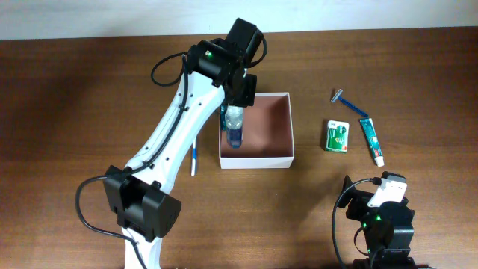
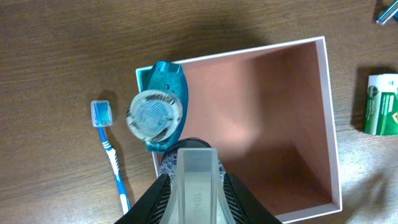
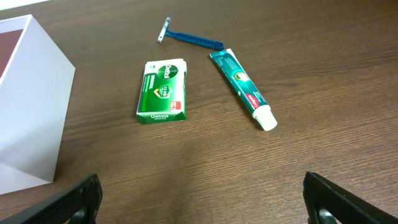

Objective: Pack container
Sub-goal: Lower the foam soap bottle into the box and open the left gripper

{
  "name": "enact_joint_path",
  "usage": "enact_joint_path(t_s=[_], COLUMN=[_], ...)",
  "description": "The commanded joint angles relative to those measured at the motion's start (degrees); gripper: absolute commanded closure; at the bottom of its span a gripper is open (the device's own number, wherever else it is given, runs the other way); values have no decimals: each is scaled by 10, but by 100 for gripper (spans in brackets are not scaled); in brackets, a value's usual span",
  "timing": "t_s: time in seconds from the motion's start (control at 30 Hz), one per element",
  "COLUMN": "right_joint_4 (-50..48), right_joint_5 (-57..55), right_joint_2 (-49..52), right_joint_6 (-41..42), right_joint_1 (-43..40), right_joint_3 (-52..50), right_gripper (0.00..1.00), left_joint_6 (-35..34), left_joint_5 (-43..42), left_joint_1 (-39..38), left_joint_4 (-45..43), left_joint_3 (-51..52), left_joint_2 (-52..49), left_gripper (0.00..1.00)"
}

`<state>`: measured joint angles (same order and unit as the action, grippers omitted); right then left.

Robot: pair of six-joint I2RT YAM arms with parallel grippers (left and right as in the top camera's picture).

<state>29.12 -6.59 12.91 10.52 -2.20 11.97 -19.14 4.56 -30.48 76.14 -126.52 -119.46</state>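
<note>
The container (image 1: 270, 127) is a square white-walled box with a pinkish-brown inside, at the table's middle. It also shows in the left wrist view (image 2: 273, 124) and at the left of the right wrist view (image 3: 28, 106). My left gripper (image 1: 237, 104) hangs over its left wall. In the left wrist view the left gripper (image 2: 196, 186) is shut on a translucent bottle with a blue part (image 2: 155, 112) (image 1: 234, 128). The bottle is over the box's left edge. My right gripper (image 3: 211, 199) is open and empty, low over bare wood. My right arm (image 1: 381, 217) is at the front right.
A blue-and-white toothbrush (image 1: 193, 157) (image 2: 112, 155) lies left of the container. Right of the container lie a green-and-white packet (image 1: 337, 135) (image 3: 163, 91), a toothpaste tube (image 1: 372, 140) (image 3: 242, 89) and a blue razor (image 1: 349, 102) (image 3: 189, 38).
</note>
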Motion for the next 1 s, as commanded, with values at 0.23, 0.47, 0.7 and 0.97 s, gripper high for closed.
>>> enact_joint_path(t_s=[0.23,0.47,0.7,0.97], right_joint_4=[-2,-2,-2,-2], right_joint_5=[-7,-7,-7,-7], right_joint_2=[-4,-4,-4,-4], right_joint_6=[3,3,3,3], right_joint_1=[2,2,2,2], right_joint_3=[-2,-2,-2,-2], right_gripper=[1,1,1,1], left_joint_6=[-5,-5,-6,-5], left_joint_5=[-22,-41,13,21], left_joint_1=[-3,-16,-40,-36], left_joint_4=[-14,-31,-54,-106], left_joint_3=[-2,-2,-2,-2], left_joint_2=[22,22,22,22], left_gripper=[72,72,71,72])
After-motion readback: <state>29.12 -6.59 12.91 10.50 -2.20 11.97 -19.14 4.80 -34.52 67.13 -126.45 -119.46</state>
